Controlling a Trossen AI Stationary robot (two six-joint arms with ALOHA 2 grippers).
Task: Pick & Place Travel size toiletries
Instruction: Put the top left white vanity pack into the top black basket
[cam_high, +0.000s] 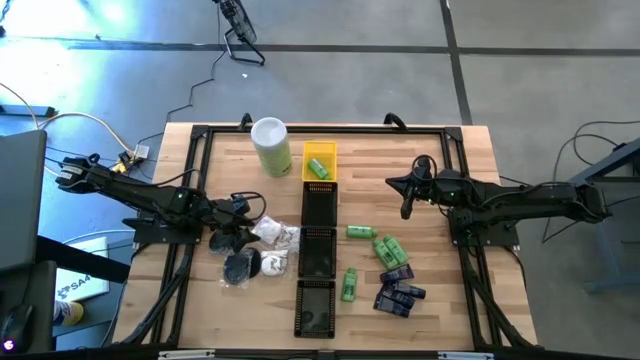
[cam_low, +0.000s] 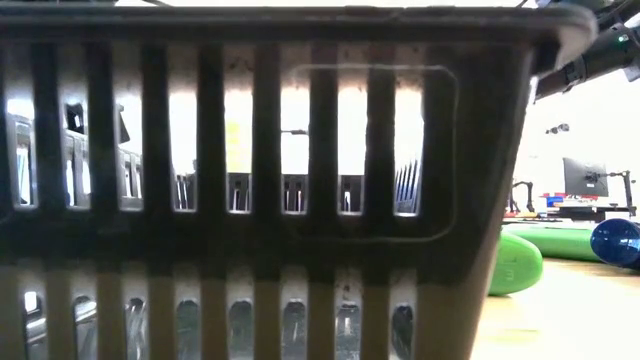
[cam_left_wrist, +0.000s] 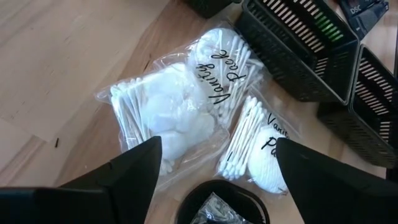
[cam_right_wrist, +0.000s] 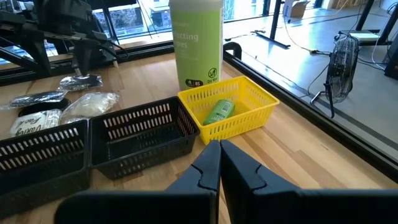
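The toiletries lie around a column of trays. Three clear-wrapped white packs (cam_left_wrist: 180, 106) (cam_left_wrist: 261, 146) lie flat on the wood left of it, beside black pucks (cam_high: 238, 265) (cam_left_wrist: 221, 205). Green bottles (cam_high: 390, 248) and dark blue packets (cam_high: 397, 290) lie right of it, and one green bottle (cam_right_wrist: 219, 111) rests in the yellow tray (cam_right_wrist: 249, 118). My left gripper (cam_left_wrist: 214, 168) (cam_high: 240, 215) hovers open over the white packs, one finger on either side, touching nothing. My right gripper (cam_right_wrist: 219, 162) (cam_high: 407, 195) is shut and holds nothing, above the table right of the trays.
Three black slatted trays (cam_high: 319, 203) (cam_high: 317, 250) (cam_high: 315, 305) run in a line below the yellow tray (cam_high: 319, 162). A tall pale-green canister with a white lid (cam_high: 271, 145) stands at the far side. One black tray's wall (cam_low: 280, 200) fills the low view.
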